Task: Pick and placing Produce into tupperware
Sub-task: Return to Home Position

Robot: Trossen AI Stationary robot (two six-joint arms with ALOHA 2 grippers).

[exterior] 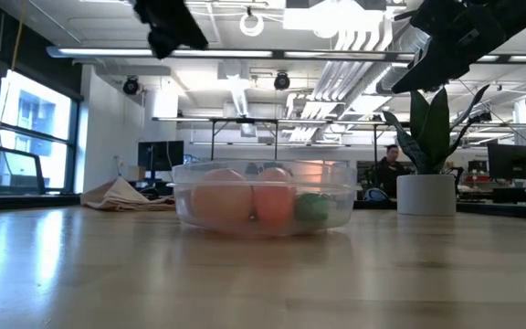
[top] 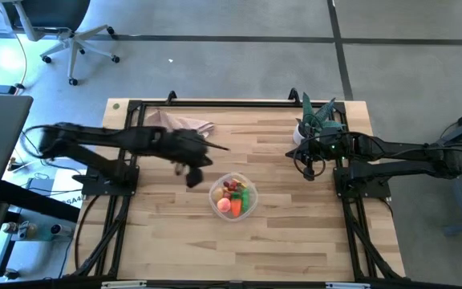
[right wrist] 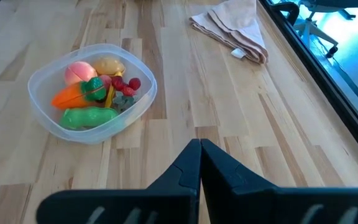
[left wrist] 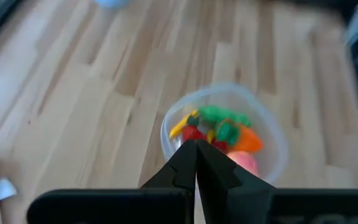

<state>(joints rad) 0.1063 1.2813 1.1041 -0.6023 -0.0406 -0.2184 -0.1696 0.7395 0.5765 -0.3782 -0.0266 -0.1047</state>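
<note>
The produce (top: 234, 198) lies inside the tupperware (top: 213, 195) at mid counter (top: 295, 241), so I judge the step is going home: my left jaws, closed on nothing just beside it, need to lift clear, while my right jaws, closed and empty, wait by the plant (top: 318, 116).

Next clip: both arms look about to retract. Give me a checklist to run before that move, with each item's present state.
1. Produce all inside the tupperware: ok; none loose on the table.
2. Tupperware upright, flat on the table: ok.
3. Left end effector shut and empty, raised beside the tupperware: ok.
4. Right end effector shut and empty: ok.
5. Right end effector's clearance from the plant: cannot tell.
</note>
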